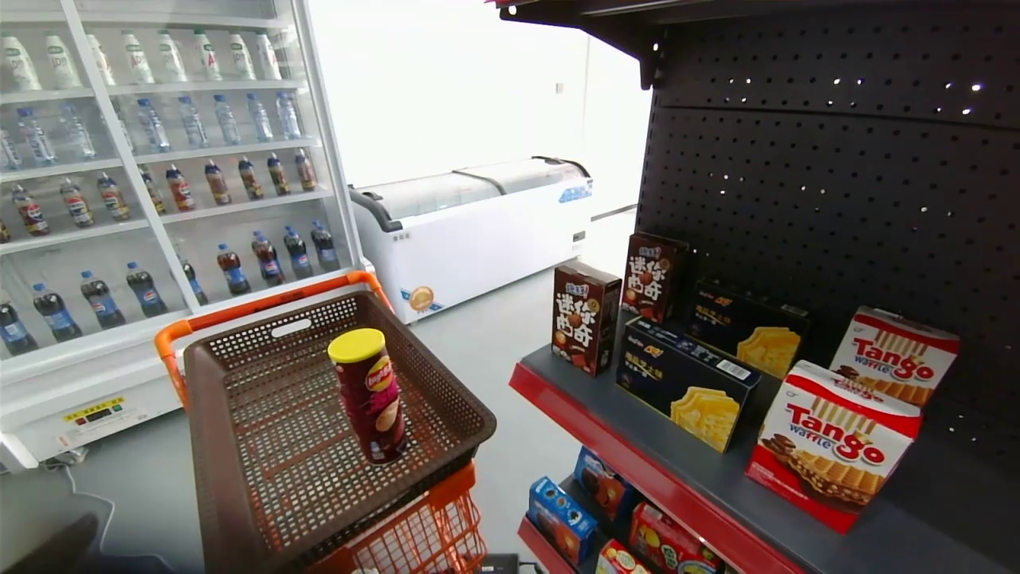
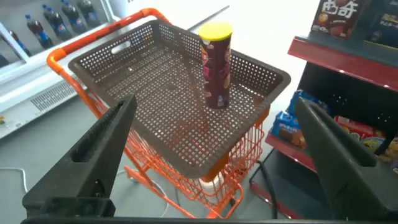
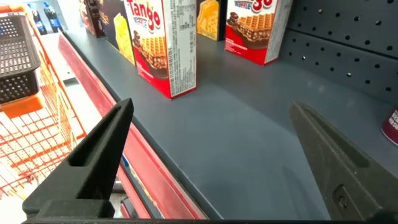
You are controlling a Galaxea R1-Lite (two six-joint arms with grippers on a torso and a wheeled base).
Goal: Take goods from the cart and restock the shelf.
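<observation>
The chip can (image 2: pixel 216 65) stands upright in the brown basket (image 2: pixel 118 46) on top of the orange cart (image 2: pixel 93 43), its long axis vertical and its yellow lid uppermost. It is ahead of and below the left gripper (image 2: pixel 214 107), roughly on the line that runs out between the two fingers. That gripper is spread wide and holds nothing. It hangs short of the near side of the basket, well apart from the can.

The right gripper (image 3: pixel 211 109) is also spread and empty. It hovers over a bare stretch of the grey shelf (image 3: pixel 249 149), with the cart off to its side and farther away. My judgement is that the left arm is the nearer one for the pick. With the can standing, a side-on grasp around its body below the lid looks the natural approach.

The can's label is dark maroon with a yellow-and-red emblem and a picture of chips. Beyond the right gripper on the shelf stand red-and-white wafer boxes (image 3: pixel 165 46) with bold red lettering and a barcode panel on one side. Past those are dark boxes (image 1: pixel 689 383) showing yellow wafers, then brown cookie boxes (image 1: pixel 586 317) with large white characters. The finer print on all of them is too small to make out.
</observation>
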